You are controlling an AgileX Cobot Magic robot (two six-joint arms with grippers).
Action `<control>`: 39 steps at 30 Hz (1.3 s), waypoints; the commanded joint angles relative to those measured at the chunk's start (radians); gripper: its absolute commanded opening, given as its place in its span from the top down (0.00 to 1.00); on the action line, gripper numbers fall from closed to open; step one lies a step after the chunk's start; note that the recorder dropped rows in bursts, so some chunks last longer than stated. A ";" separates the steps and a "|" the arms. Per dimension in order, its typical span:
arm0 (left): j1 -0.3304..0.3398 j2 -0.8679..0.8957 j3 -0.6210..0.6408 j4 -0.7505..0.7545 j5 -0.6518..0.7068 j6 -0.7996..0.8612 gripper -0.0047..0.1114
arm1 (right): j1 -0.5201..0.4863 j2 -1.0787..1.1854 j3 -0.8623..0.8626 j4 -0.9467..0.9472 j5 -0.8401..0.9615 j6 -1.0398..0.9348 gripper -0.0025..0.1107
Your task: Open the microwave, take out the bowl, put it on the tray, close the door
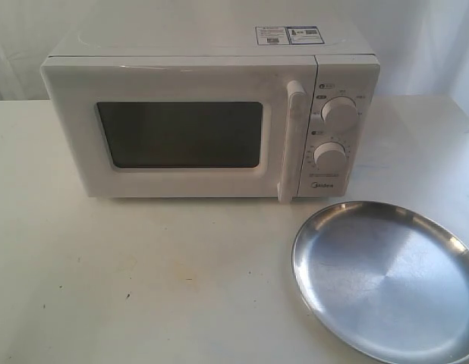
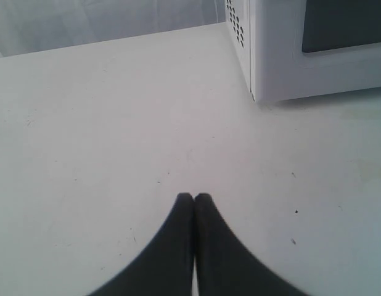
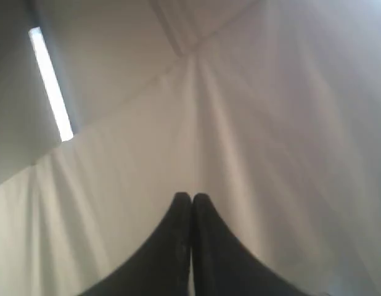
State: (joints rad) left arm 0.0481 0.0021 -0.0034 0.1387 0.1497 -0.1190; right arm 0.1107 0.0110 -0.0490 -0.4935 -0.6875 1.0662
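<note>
The white microwave (image 1: 212, 114) stands at the back of the table, its door (image 1: 181, 133) closed, with the dark window and the vertical bar handle (image 1: 291, 140) facing me. The steel tray (image 1: 386, 277) lies on the table at the front right. The bowl is hidden. Neither gripper shows in the exterior view. My left gripper (image 2: 193, 196) is shut with nothing in it, above the bare tabletop, a corner of the microwave (image 2: 283, 55) ahead of it. My right gripper (image 3: 192, 196) is shut and empty, facing only white cloth.
Two round knobs (image 1: 339, 114) sit on the microwave's right panel. A white cloth backdrop (image 3: 240, 123) hangs behind the scene. The white table (image 1: 143, 280) stretches in front of the microwave and left of the tray.
</note>
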 commanded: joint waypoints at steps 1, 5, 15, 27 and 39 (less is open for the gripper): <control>-0.001 -0.002 0.003 -0.004 -0.001 -0.006 0.96 | -0.006 0.081 -0.105 -0.222 -0.129 0.131 0.98; -0.001 -0.002 0.003 -0.004 -0.001 -0.006 0.96 | -0.006 0.233 -0.197 -0.296 -0.134 0.131 0.98; -0.001 -0.002 0.003 -0.004 -0.001 -0.006 0.96 | -0.006 0.753 -0.385 -0.560 -0.433 0.158 0.98; -0.001 -0.002 0.003 -0.004 -0.001 -0.006 0.96 | 0.137 1.452 -0.398 -0.555 -0.405 -0.572 0.98; -0.001 -0.002 0.003 -0.004 -0.001 -0.006 0.96 | 0.170 1.795 -0.618 -0.457 -0.300 -0.799 0.70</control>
State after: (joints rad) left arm 0.0481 0.0021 -0.0034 0.1387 0.1497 -0.1190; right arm 0.2711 1.7928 -0.6385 -0.8338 -0.9891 0.2128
